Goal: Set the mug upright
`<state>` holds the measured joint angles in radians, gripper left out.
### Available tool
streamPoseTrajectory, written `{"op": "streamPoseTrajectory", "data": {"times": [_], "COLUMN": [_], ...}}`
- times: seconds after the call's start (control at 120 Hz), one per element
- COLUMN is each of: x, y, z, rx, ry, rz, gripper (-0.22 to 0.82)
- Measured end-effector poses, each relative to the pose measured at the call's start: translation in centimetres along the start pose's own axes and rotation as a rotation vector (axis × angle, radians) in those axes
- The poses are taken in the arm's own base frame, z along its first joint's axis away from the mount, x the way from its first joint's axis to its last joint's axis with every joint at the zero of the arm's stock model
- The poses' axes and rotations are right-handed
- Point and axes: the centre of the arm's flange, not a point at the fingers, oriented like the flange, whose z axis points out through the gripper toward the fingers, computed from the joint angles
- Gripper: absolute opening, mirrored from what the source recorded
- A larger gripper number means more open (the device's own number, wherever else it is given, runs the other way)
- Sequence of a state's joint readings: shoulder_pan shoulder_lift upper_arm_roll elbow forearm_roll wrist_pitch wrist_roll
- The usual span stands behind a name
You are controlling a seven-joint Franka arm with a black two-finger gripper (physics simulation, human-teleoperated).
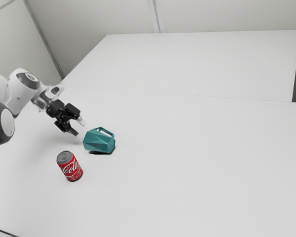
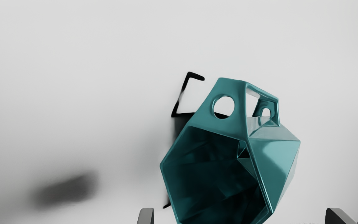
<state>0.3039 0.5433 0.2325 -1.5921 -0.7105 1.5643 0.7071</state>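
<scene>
Standing wide apart, the two fingers (image 2: pixel 146 216) of the black two-finger gripper (image 1: pixel 78 127) hold nothing between them. Just beyond their tips is the teal faceted mug (image 1: pixel 98 141), which lies on its side on the smooth white table (image 1: pixel 187 173). Its open mouth faces toward the gripper, and its angular handle (image 2: pixel 230 109) is raised above the table surface. Farther from the gripper, the red cylindrical cola can (image 1: pixel 70 167) with grey top stands upright, near the mug but apart from it. Behind the table, there is a pale plain wall (image 1: pixel 212 15).
</scene>
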Motion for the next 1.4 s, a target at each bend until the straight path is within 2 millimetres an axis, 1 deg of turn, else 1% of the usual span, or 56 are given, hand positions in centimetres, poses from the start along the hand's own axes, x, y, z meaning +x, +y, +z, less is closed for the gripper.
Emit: {"op": "streamPoseTrajectory", "data": {"times": [0.142, 0.225, 0.3, 0.392, 0.525, 0.625, 0.717, 0.792, 1.008, 1.108, 1.133, 1.167, 1.267, 1.308, 1.4], "x": [-0.6, -0.8, -1.5, -2.4, -2.4, -2.1, -2.9, -3.1, -2.8, -2.7, -2.6, -2.6, -2.6, -2.6, -2.5], "y": [-0.7, -0.5, -0.6, -0.1, 0.6, 1.6, 2.0, 2.4, 3.0, 3.0, 3.0, 3.0, 2.9, 2.9, 2.8], "z": [2.0, 2.4, 3.4, 3.6, 3.5, 4.3, 5.1, 5.6, 6.9, 7.1, 7.1, 7.1, 7.0, 7.0, 7.1], "rx": [-0.076, -0.111, -0.148, -0.176, -0.203, -0.228, -0.249, -0.257, -0.261, -0.255, -0.253, -0.250, -0.242, -0.240, -0.236], "ry": [0.019, 0.037, 0.041, 0.051, 0.073, 0.071, 0.070, 0.069, 0.064, 0.069, 0.070, 0.072, 0.075, 0.075, 0.072], "rz": [0.047, 0.072, 0.076, 0.091, 0.120, 0.138, 0.129, 0.127, 0.125, 0.120, 0.119, 0.116, 0.108, 0.103, 0.091], "gripper": [0.60, 0.60, 0.60, 0.60, 0.60, 0.60, 0.60, 0.60, 0.61, 0.60, 0.58, 0.52, 0.25, 0.15, 0.01]}}
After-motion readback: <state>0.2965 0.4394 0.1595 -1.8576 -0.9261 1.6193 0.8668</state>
